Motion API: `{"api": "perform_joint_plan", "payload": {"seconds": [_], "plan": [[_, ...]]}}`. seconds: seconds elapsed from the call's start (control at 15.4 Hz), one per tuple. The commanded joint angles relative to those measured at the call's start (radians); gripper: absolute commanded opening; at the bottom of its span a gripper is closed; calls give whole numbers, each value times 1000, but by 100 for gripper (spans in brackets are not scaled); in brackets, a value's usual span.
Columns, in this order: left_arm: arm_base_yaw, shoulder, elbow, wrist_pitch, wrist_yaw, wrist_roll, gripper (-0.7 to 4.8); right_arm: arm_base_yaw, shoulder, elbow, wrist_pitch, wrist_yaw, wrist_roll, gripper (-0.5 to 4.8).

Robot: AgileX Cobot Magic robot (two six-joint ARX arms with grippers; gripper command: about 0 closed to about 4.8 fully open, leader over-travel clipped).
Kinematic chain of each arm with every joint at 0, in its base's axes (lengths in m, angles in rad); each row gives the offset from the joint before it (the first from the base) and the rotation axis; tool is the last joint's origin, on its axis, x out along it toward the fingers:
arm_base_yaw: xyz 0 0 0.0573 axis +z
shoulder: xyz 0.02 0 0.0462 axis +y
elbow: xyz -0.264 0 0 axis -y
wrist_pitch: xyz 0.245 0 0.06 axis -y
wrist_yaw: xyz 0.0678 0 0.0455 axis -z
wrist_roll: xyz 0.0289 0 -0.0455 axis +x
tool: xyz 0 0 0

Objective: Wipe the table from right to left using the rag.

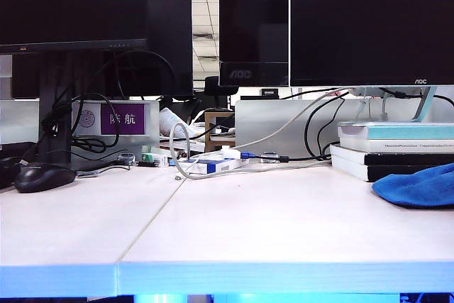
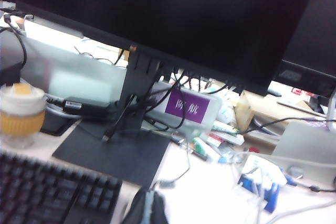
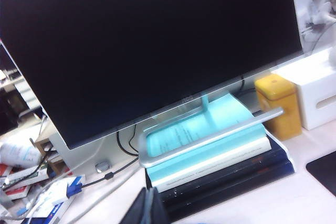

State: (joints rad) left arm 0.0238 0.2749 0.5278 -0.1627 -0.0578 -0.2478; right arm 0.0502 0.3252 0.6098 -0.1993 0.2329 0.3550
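Observation:
The blue rag lies crumpled on the white table at the far right, in front of a stack of books. The left wrist view doesn't show the rag; the right one shows only a sliver of it. Neither arm shows in the exterior view. In the left wrist view my left gripper is shut with nothing between its fingers, hanging above the table beside a black keyboard. My right gripper is also shut and empty in the right wrist view, above the table near the book stack.
A black mouse sits at the left. Monitors line the back, one stand resting on the books. Cables and a blue-white box clutter the middle back. A cup and a yellow tin stand nearby.

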Motion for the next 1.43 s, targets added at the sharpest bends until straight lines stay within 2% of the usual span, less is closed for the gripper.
{"api": "perform_joint_plan", "payload": {"seconds": [0.06, 0.19, 0.26, 0.39, 0.45, 0.65, 0.71, 0.84, 0.97, 1.17, 1.3, 1.43], "plan": [[1, 225, 334, -170, 144, 112, -4, 1, 327, 374, -207, -11, 4, -2], [1, 366, 541, -336, 222, 143, -4, 2, 484, 543, -215, -70, -19, -2], [0, 452, 657, -420, 306, 190, -4, 1, 564, 629, -227, -105, -47, -2], [-1, 594, 850, -543, 474, 226, -4, 2, 698, 784, -362, -141, -72, -2], [-8, 648, 928, -575, 520, 225, -4, 2, 761, 853, -456, -153, -85, -2], [-84, 792, 1123, -641, 538, 227, -4, 2, 897, 973, -705, -169, -139, -2], [-115, 843, 1183, -689, 554, 260, -4, 2, 923, 980, -752, -169, -139, -1], [-185, 893, 1234, -755, 555, 331, -4, 2, 942, 980, -815, -174, -139, -1], [-275, 915, 1238, -793, 550, 349, -4, 2, 956, 979, -876, -188, -172, -1], [-329, 937, 1238, -843, 557, 356, -4, 2, 1012, 979, -978, -210, -203, -1], [-343, 943, 1238, -880, 561, 399, -4, 1, 1063, 979, -1050, -206, -208, -1], [-343, 943, 1238, -887, 597, 406, -5, 1, 1109, 979, -1076, -206, -215, -1]]}}
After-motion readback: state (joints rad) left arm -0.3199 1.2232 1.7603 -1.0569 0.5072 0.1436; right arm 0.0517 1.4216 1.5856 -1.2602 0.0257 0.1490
